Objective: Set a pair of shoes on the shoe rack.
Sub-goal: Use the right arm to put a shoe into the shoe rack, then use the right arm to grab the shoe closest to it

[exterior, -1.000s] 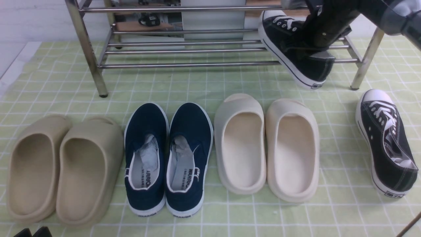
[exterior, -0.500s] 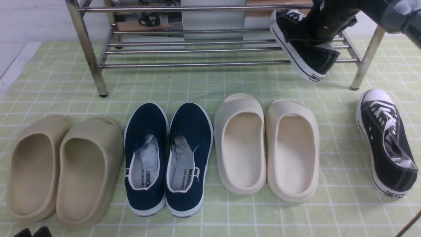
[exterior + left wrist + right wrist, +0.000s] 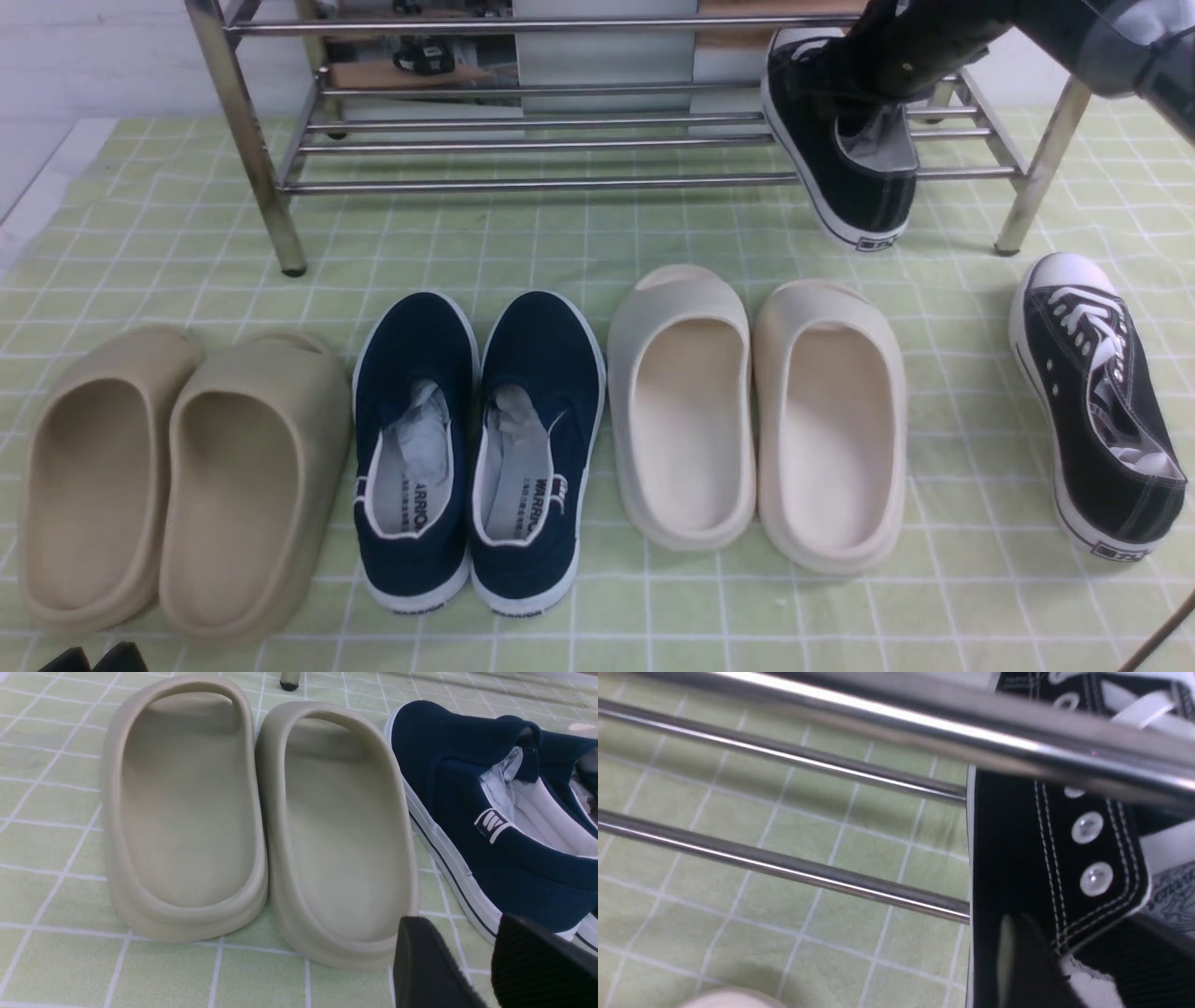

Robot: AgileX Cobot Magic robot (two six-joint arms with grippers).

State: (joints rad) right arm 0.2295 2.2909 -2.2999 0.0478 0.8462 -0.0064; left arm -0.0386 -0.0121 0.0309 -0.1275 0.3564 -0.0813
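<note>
One black sneaker lies on the shoe rack's lowest shelf at its right end, toe inward and heel hanging over the front bar. My right gripper is right above its opening. In the right wrist view the right gripper is open and straddles the side wall of the sneaker, with rack bars beside it. The other black sneaker lies on the mat at the right. My left gripper hovers low near the front left, empty, its fingers a little apart.
On the green checked mat stand tan slippers, navy slip-on shoes and cream slippers in a row. The rack's right front leg stands between the two sneakers. The left gripper shows at the bottom edge.
The right gripper carried the sneaker deeper onto the shelf, then its jaws parted. The sneaker turned upright and its heel stayed over the front bar. The left arm has not moved.
</note>
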